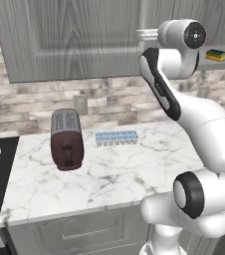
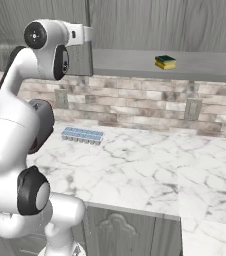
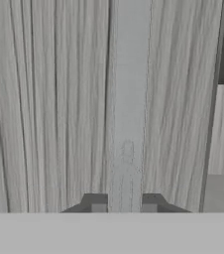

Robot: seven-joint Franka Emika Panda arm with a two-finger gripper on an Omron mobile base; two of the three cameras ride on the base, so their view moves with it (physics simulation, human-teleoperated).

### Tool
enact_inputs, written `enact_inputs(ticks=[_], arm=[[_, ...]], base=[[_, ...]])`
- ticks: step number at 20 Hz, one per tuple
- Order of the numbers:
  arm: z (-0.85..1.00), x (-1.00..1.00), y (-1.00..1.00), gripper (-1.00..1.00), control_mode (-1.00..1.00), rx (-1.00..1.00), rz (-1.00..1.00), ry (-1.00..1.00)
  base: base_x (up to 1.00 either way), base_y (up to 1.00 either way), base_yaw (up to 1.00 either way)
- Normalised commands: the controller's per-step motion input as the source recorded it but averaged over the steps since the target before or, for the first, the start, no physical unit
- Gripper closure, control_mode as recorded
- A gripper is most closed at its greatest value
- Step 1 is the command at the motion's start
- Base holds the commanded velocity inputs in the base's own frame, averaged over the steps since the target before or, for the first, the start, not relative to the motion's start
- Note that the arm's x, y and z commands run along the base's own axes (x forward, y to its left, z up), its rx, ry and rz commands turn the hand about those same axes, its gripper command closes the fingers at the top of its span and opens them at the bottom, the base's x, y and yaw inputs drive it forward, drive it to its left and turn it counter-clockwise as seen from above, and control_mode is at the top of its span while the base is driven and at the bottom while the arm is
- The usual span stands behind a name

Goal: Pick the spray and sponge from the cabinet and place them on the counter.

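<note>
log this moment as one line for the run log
stage: opening cabinet | gripper: shut on bar handle | sponge: on cabinet shelf | counter: toaster, ice-cube tray

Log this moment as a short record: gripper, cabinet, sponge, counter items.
gripper: shut on the cabinet's bar handle, a finger on each side of it
cabinet: left door closed; right side open, grey shelf exposed
sponge: lying on the shelf, untouched
counter: carries a toaster and a pale blue ice-cube tray
spray: not placed on the counter
</note>
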Motion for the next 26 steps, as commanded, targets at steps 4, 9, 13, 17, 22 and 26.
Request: enact_inputs(ticks=[4,9,13,17,22,26], arm=[[-0.39,0.18,0.02,1.0,-1.0,0.0,0.0,0.11],[-0.54,0.0,0.31,1.0,-1.0,0.0,0.0,0.04],[-0.57,-0.02,0.5,1.0,-1.0,0.0,0.0,0.04],[-0.57,-0.13,0.55,1.0,-1.0,0.0,0.0,0.02],[-0.59,-0.23,0.67,1.0,-1.0,0.0,0.0,0.01],[-0.59,-0.31,0.76,1.0,-1.0,0.0,0.0,0.0]], base=[[0.0,0.0,0.0],[0.0,0.0,0.0],[0.0,0.0,0.0],[0.0,0.0,0.0],[0.0,0.0,0.0],[0.0,0.0,0.0]])
